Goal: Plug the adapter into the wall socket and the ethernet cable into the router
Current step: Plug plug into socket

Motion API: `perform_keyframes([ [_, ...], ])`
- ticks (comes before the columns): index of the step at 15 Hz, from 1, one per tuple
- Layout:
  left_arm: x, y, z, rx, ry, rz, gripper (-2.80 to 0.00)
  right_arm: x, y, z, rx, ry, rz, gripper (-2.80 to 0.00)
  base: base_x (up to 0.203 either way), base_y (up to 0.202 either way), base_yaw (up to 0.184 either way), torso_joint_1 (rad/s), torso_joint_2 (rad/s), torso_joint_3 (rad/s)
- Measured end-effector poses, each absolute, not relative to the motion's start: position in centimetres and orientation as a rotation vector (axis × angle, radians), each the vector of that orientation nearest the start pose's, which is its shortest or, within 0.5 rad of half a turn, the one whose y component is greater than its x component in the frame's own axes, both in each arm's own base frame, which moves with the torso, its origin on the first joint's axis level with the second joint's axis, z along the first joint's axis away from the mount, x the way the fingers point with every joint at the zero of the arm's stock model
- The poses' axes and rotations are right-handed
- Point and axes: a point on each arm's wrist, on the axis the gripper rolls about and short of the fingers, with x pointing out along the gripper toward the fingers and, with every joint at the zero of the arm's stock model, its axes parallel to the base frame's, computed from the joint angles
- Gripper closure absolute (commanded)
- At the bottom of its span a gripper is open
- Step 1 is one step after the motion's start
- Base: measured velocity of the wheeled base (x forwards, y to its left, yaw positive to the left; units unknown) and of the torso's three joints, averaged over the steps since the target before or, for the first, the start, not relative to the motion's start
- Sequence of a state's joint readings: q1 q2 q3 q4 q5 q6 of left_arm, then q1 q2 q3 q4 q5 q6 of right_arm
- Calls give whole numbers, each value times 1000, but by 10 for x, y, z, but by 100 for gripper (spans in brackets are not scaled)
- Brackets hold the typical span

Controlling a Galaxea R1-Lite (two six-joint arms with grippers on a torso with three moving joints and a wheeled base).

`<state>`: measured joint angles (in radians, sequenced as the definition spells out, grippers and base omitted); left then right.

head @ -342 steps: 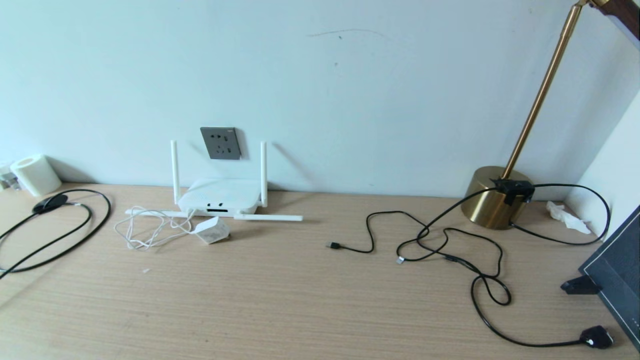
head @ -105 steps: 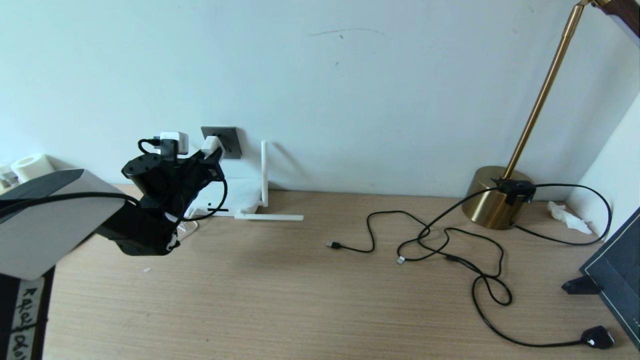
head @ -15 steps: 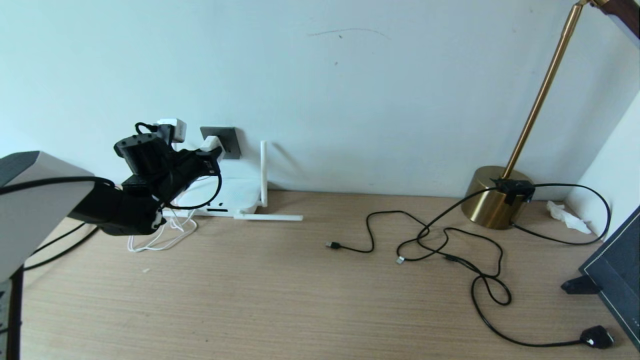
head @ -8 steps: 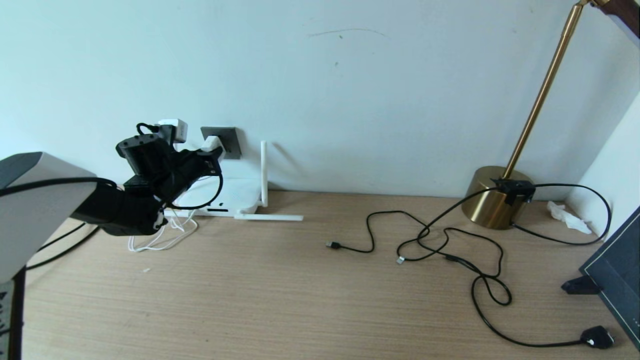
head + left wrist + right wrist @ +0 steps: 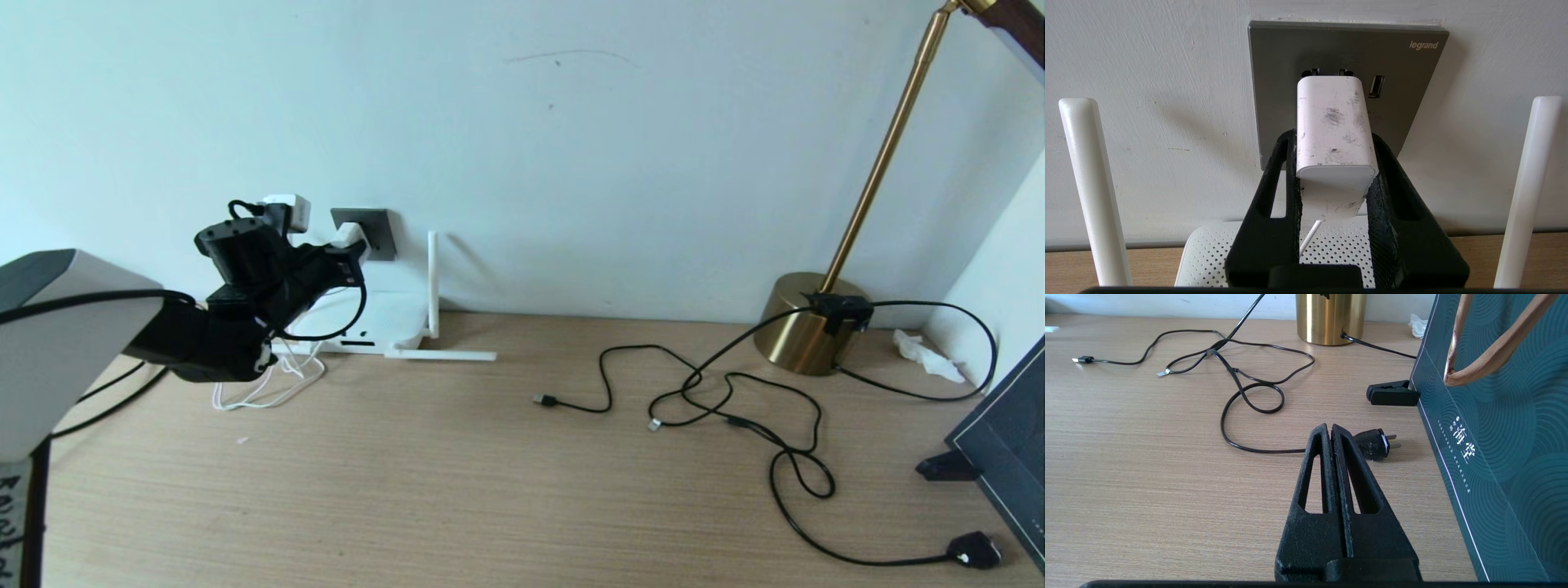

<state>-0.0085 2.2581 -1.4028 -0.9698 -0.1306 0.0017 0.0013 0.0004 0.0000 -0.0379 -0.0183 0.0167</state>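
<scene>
**Adapter lifted from desk to wall socket**

At the start, the adapter lies on the desk in front of the router, and no arm is in sight. Now the left gripper has entered from the left and clamps the adapter, holding it up against the wall socket. Over the last seven seconds the arm has drawn back and risen slightly, uncovering the loose white cord on the desk. In the last second, nothing visibly shifts.
</scene>
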Motion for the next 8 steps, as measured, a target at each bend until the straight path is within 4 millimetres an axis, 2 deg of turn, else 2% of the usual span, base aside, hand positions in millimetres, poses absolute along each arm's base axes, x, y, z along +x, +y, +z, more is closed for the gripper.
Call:
perform_keyframes([
  [8,465,-7,162,9,-113,-138,0,-23,0,79,17,-38,-17,0,0,0,0,0,0,0],
])
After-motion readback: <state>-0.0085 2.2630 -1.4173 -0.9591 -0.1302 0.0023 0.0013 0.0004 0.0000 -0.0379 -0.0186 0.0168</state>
